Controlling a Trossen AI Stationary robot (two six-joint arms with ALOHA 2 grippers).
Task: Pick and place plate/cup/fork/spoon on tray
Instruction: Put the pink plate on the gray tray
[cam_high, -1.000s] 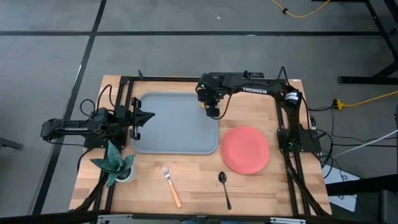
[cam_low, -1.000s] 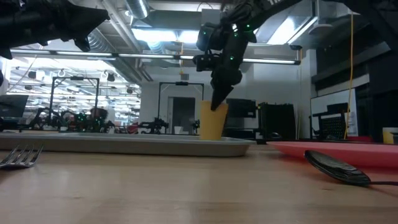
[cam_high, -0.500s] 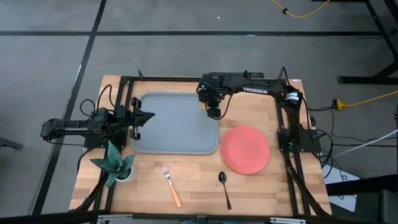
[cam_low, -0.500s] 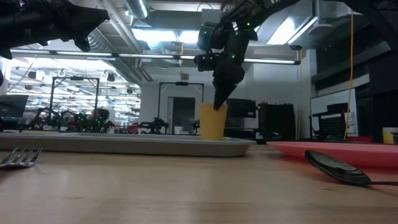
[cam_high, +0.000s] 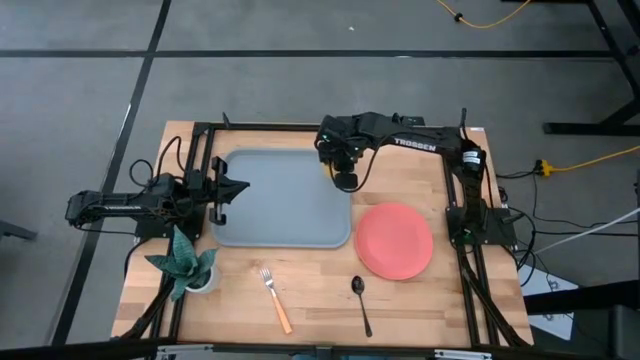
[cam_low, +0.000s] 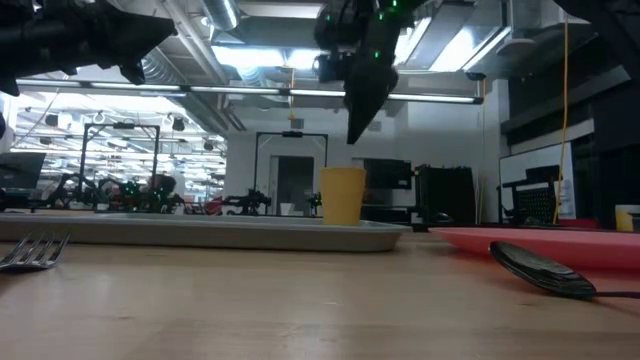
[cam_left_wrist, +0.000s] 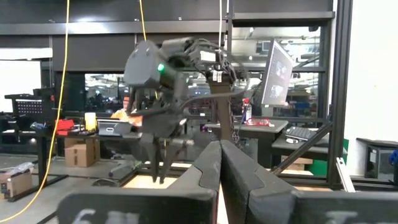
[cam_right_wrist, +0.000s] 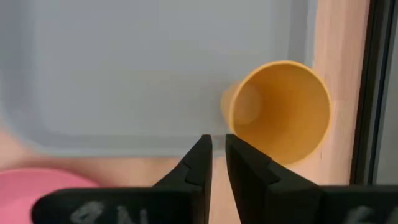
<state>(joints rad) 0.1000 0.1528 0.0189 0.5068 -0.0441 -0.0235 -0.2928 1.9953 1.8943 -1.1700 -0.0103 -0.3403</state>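
The yellow-orange cup stands upright on its base on the grey-blue tray, near the tray's right rim; it also shows in the right wrist view. My right gripper hangs above the cup, clear of it, fingers pointing down with a narrow gap between them. In the high view it covers the cup. The coral plate, the orange-handled fork and the dark spoon lie on the table. My left gripper waits shut at the tray's left edge.
A potted plant stands at the table's near left. Black frame rails run along the left and right sides. Bare wood lies between the tray and the near edge, around the fork and spoon.
My right gripper has gone straight up from the cup's rim and now hangs clear above it. The cup has stayed upright on the tray.
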